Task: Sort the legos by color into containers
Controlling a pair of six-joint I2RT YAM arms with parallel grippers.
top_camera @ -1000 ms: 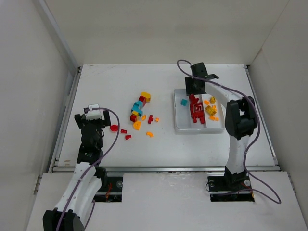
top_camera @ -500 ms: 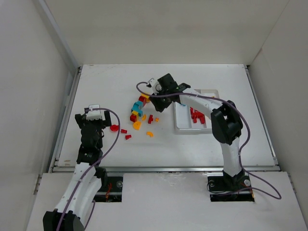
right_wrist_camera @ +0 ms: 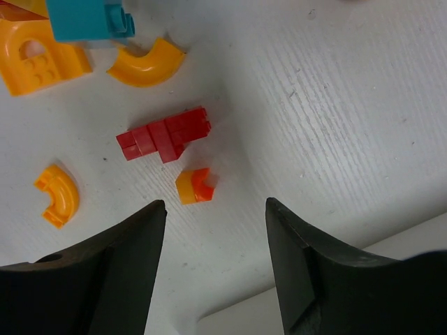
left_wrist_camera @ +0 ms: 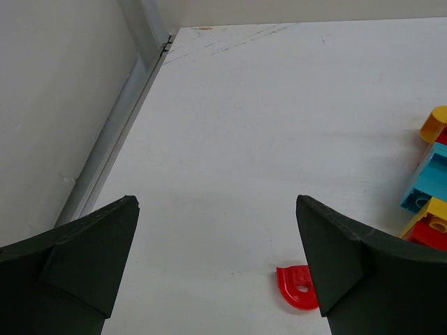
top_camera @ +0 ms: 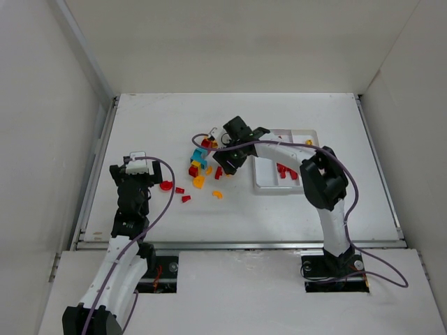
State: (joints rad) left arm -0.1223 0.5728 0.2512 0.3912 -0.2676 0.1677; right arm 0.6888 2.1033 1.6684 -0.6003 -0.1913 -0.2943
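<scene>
Target, likely: small orange lego [right_wrist_camera: 164, 134] just ahead of right jaws | right jaws apart, empty | left jaws apart, farther off.

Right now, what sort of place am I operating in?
Probably a lab robot test cell: a white table boxed in by plain white panels, left arm and right arm bolted at its near edge, loose toy bricks beside a white divided tray.

Left jaws wide, right jaws apart.
</scene>
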